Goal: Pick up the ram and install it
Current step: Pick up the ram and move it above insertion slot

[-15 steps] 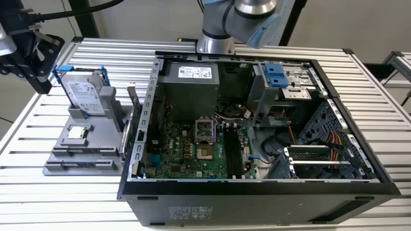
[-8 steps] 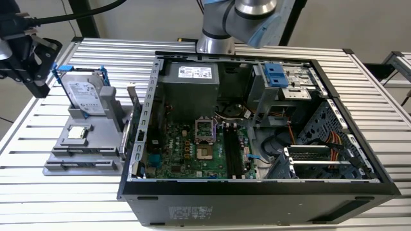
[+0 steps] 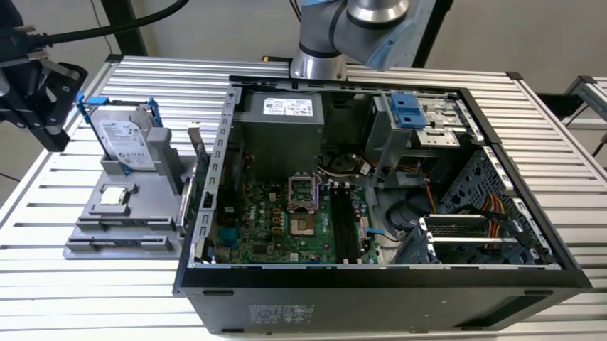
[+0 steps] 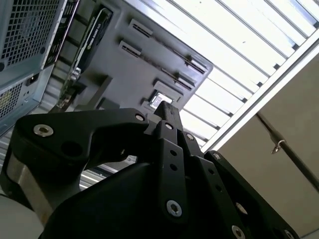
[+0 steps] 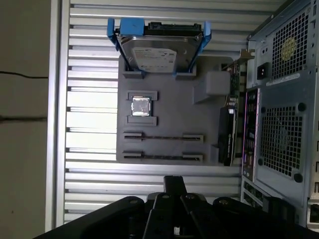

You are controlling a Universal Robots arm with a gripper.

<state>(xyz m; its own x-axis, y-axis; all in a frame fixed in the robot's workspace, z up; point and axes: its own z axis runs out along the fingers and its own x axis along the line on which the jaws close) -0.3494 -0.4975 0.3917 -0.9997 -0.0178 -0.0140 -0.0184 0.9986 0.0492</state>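
Hanging near the gray tray point(image 5: 174, 119) with gripper point(image 5: 174, 181) pinched shut, empty. Reckon the ram point(image 5: 163, 137) light, stiff, fragile; best pinched mid-length across its flat faces.

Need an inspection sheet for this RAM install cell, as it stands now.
Surface: slatted metal table, carrying everything.
Job's things: ram edge-on in a grey holder slot, not picked up; open PC case beside holder.
Clutter: hard drive and CPU chip on holder.
Gripper: gripper above the table beside holder, apart from ram.
Cables: black cable above table; wires inside case.
Surroundings: second slatted table at the exterior view's right.
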